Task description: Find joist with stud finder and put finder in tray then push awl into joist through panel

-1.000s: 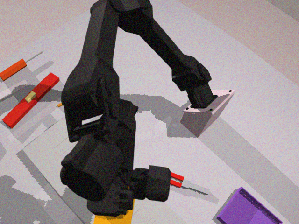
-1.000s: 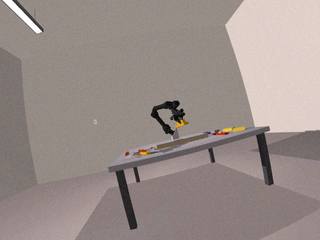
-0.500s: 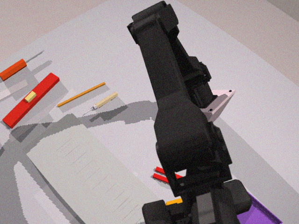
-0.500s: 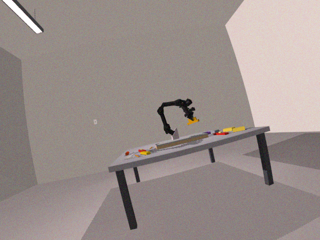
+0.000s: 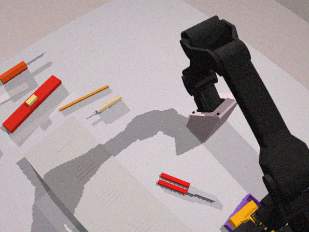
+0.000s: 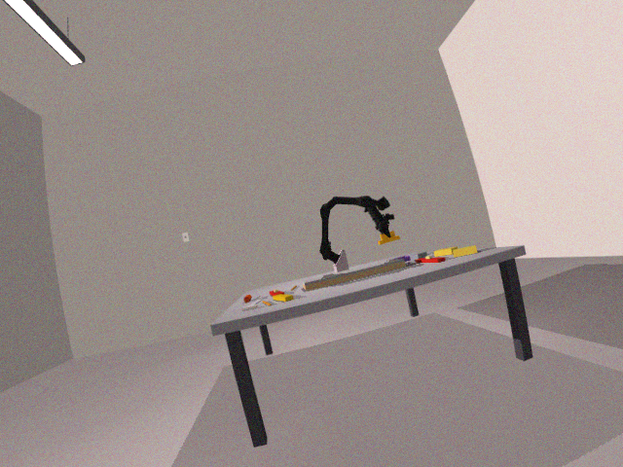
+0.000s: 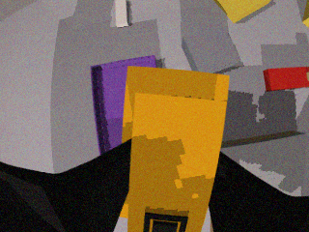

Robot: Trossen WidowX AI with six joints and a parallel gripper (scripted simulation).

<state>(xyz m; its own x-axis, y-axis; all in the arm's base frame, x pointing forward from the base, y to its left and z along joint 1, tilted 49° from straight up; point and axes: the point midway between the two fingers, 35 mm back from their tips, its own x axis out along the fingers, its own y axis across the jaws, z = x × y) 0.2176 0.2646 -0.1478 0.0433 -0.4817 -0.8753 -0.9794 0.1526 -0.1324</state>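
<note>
The awl (image 5: pixel 109 103) lies at the top view's upper left beside a pencil (image 5: pixel 83 97). At lower right, the gripper (image 5: pixel 252 217) is clamped on the yellow stud finder (image 5: pixel 242 213) above the purple tray (image 5: pixel 240 203) — the wrist view shows that tray (image 7: pixel 111 106) behind it, its contents hidden.

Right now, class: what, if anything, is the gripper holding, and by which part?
The gripper is shut on the yellow stud finder, gripping it at the end nearest the wrist, by the small black square; the rest juts forward above the purple tray.
</note>
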